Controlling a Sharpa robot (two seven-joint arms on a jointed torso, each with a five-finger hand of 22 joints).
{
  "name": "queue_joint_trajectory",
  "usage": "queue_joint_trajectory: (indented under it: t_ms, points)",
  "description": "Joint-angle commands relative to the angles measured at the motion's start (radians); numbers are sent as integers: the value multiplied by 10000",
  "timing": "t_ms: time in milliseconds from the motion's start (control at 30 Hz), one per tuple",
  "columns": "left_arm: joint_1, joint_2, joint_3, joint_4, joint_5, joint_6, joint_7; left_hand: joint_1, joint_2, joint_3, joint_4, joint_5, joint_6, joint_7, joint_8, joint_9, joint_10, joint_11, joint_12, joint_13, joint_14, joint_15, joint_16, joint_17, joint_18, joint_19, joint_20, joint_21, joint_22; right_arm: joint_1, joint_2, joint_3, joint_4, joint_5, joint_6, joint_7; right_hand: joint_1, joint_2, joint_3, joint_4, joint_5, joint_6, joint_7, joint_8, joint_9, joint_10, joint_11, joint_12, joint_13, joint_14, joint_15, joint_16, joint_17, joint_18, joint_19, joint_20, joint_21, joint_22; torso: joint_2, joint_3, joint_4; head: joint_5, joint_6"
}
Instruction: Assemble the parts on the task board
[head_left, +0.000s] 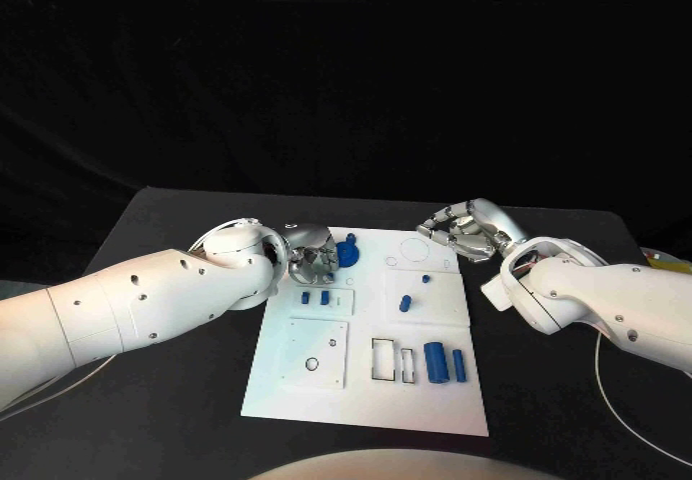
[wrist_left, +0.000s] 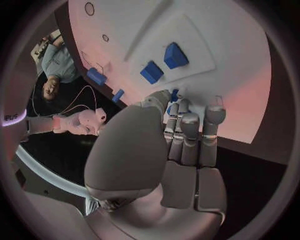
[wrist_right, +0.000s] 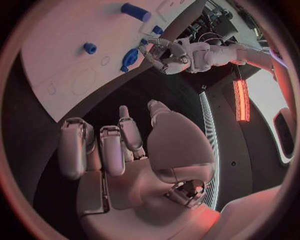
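White task board (head_left: 361, 390) at centre of black tabletop (head_left: 173, 400), long side running toward 12 o'clock. Blue round part (head_left: 346, 254) near the board's 11 o'clock corner, left hand (head_left: 310, 262) just beside it at its 9 o'clock, fingers curled close to it; whether actually gripping it or only touching, cannot tell. Right hand (head_left: 462, 232) hovering at the board's 1 o'clock corner, fingers curled nearly shut, grasping nothing. Small blue blocks (head_left: 316, 297) at mid-board toward 9 o'clock, a short peg (head_left: 405, 303) at centre, two blue cylinders (head_left: 444, 364) near 4 o'clock beside rectangular slots.

Probably rigid moulded plastic: light, stiff, smooth, likely to slip or roll under a loose pinch. Best taken across opposite sides, cylinders around the middle. Little risk of breakage.

No brand, label or legible writing visible.
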Motion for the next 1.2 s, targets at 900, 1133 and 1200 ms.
queue_joint_trajectory:
  t_ms: [900, 1133, 1200]
  points:
    - [-41, 187, -162, -71, -453, 764, -257, 294, -210, 1008, -226, -39, 327, 10, 168, 21, 213, -37, 311, 102, 4, -46, 150, 65, 110, 48, -51, 244, 308, -8, 13, 0, 4, -63, 58, 36, 14, 116, -48, 4, 32, -53, -19, 53, 12, -7, -60, 21, 9, 549, -45, -53, 443, 158, 5, -77, -53, 1371, 12, 2, -2, -17, -73]
    - [-45, 214, -189, -82, -577, 614, -259, 374, -145, 1277, -386, -50, 547, -44, 295, 87, 461, -120, 431, 172, 186, -124, 263, 288, 41, 314, -110, 526, 651, -8, 11, 0, 8, -63, 58, 38, 7, 137, -65, 5, 33, -56, -20, 66, 14, -3, -62, 25, 11, 545, -46, -63, 425, 157, 8, -79, -55, 1374, 4, 2, 5, -27, -96]
    - [-46, 218, -195, -93, -606, 568, -267, 403, -131, 1350, -446, -56, 578, -51, 313, 100, 504, -137, 449, 190, 229, -142, 284, 326, 25, 378, -129, 597, 733, -8, 11, 0, 9, -63, 58, 38, 7, 137, -65, 5, 33, -56, -20, 66, 14, -3, -62, 25, 11, 545, -46, -63, 425, 157, 8, -79, -55, 1374, 4, 2, 5, -27, -96]
